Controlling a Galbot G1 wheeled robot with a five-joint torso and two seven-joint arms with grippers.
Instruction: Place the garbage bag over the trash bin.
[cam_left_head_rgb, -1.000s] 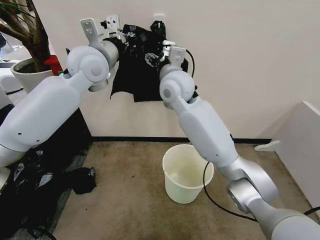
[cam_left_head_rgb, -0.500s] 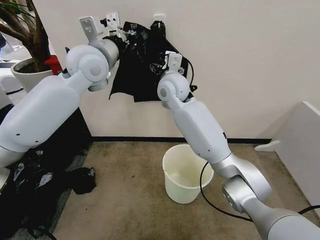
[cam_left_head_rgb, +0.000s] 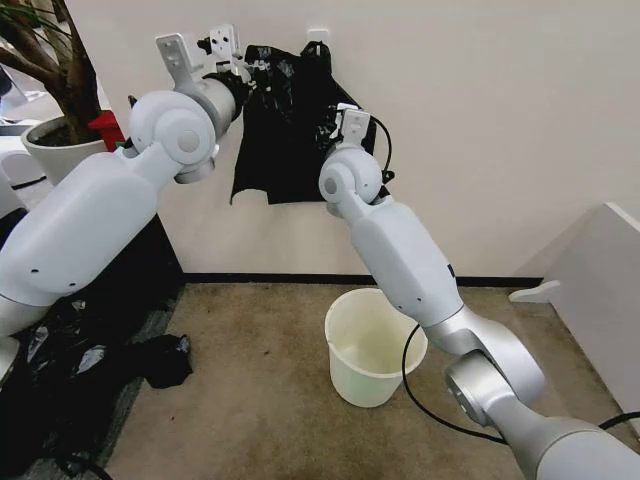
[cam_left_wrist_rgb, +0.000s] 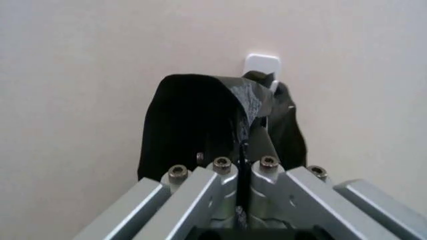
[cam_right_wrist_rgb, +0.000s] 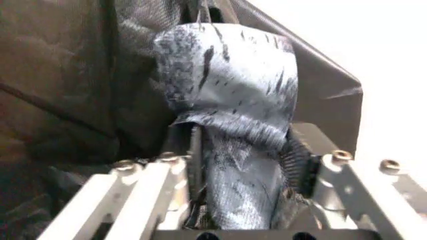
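Garbage bag (cam_left_head_rgb: 282, 120) held aloft against wall (cam_left_head_rgb: 500, 120), above trash bin (cam_left_head_rgb: 372, 346) on carpet; left end effector (cam_left_wrist_rgb: 244, 165) clamped on film, right end effector (cam_right_wrist_rgb: 243, 165) still closing on it

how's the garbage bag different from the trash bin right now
The garbage bag is glossy black, wrinkled film; the trash bin is a stiff cream-white bucket. The bag hangs high before the wall, pinched by the left gripper, the right gripper still closing on it; the bin stands on the carpet below, untouched, its mouth bare.
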